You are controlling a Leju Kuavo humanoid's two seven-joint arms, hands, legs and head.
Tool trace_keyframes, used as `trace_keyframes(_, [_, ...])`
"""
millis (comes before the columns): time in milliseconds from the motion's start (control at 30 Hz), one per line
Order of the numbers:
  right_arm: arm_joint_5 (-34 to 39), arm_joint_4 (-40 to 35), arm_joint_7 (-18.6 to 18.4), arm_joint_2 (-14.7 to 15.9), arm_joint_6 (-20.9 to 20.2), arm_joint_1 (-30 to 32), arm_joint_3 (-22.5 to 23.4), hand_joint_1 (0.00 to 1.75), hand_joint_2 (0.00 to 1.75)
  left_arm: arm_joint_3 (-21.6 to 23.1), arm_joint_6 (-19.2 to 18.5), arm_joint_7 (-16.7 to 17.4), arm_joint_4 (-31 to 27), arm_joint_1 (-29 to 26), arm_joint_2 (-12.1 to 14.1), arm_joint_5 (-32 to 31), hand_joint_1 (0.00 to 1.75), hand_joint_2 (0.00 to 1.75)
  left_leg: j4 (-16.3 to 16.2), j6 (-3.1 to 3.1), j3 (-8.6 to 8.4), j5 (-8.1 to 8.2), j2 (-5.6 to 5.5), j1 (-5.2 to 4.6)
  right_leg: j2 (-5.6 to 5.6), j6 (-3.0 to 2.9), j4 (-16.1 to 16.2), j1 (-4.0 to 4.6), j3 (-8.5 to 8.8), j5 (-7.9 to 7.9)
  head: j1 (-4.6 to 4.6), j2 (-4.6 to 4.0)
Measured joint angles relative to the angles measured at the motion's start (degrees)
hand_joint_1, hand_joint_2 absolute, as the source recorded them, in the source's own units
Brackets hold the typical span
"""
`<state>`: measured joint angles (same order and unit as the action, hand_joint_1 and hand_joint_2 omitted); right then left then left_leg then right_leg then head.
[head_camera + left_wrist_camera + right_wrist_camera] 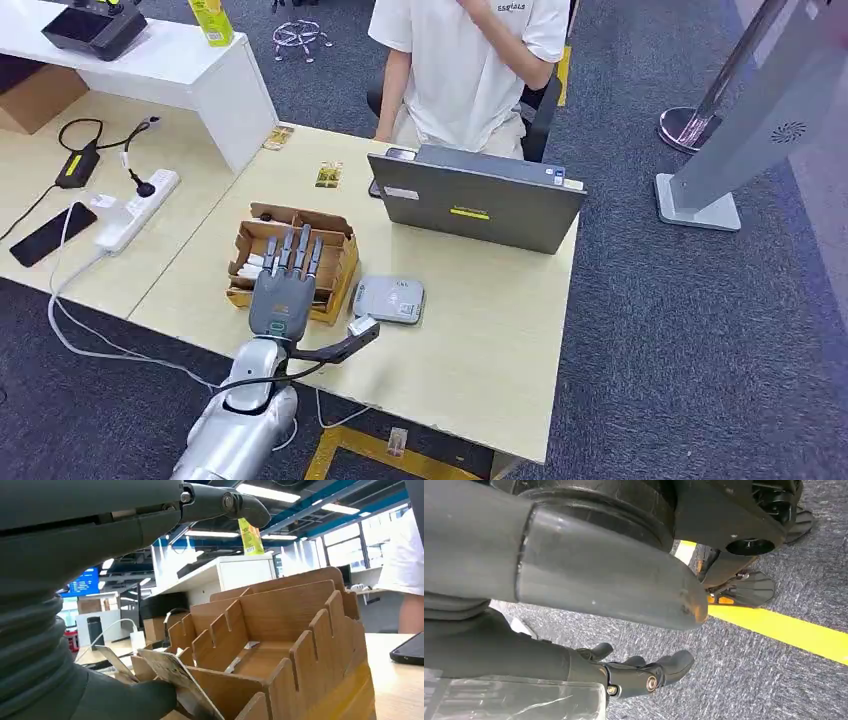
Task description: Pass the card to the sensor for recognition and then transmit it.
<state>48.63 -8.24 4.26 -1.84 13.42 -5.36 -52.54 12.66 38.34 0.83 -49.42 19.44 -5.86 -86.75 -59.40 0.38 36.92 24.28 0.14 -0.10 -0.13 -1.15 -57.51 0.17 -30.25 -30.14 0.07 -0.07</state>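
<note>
My left hand [285, 285] hovers flat over a slotted cardboard box [335, 262] near the table's front edge, fingers stretched out above it. In the left wrist view the fingers [225, 502] reach over the box [300, 630], and the thumb [125, 700] lies low beside a worn card [167, 670] that leans in the box's near slots. I cannot tell whether the thumb touches that card. The grey sensor [389, 299] lies flat just right of the box. My right hand [644, 675] hangs over the carpet, holding nothing, fingers loosely bent and apart from the thumb.
A grey laptop [475, 200] stands open behind the sensor, with a seated person [465, 60] beyond it. A power strip [135, 210], a cable and a black phone [52, 234] lie on the left table. A yellow floor line [784, 630] crosses the carpet.
</note>
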Motion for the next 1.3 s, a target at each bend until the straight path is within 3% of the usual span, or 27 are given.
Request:
trace_keyframes(200, [0.1,0.0,0.0,0.0,-0.2,0.0,-0.1,0.00,0.00,0.0,-3.0,-0.5,0.3,0.0,0.0,1.3,1.75,1.75,0.0,0.00,0.00,0.00,0.00,0.00,0.00,0.00,0.0,0.00,0.00,0.00,-0.02,0.00])
trace_keyframes(567, [0.3,0.0,0.4,0.0,-0.2,0.0,-0.3,0.00,0.00,0.0,-5.2,-1.4,0.9,0.0,0.4,4.0,1.75,1.75,0.0,0.00,0.00,0.00,0.00,0.00,0.00,0.01,0.0,0.00,0.00,0.00,-0.02,0.00])
trace_keyframes(800, [1.1,0.0,0.5,0.0,-0.2,0.0,-0.8,0.00,0.00,0.0,-5.7,-0.9,1.1,0.3,0.6,4.3,1.75,1.75,0.0,0.02,0.00,-0.01,0.00,0.00,0.00,0.02,0.0,0.00,0.00,0.01,0.00,0.00])
trace_keyframes(1067, [1.6,0.0,0.6,0.0,-0.2,-0.1,-1.4,0.00,0.00,0.1,-3.8,-0.2,1.1,0.3,0.7,3.4,1.75,1.75,0.0,0.02,0.00,-0.01,0.00,0.00,0.00,0.03,0.0,0.00,0.00,0.02,0.00,0.00])
trace_keyframes(1300, [3.5,0.0,1.1,0.0,0.1,0.0,-1.4,0.00,0.00,3.0,-7.5,-0.9,-8.4,-0.9,1.4,3.5,1.75,1.75,0.0,0.03,0.01,-0.02,-0.02,0.00,0.00,0.05,0.0,0.00,0.01,0.04,0.00,0.00])
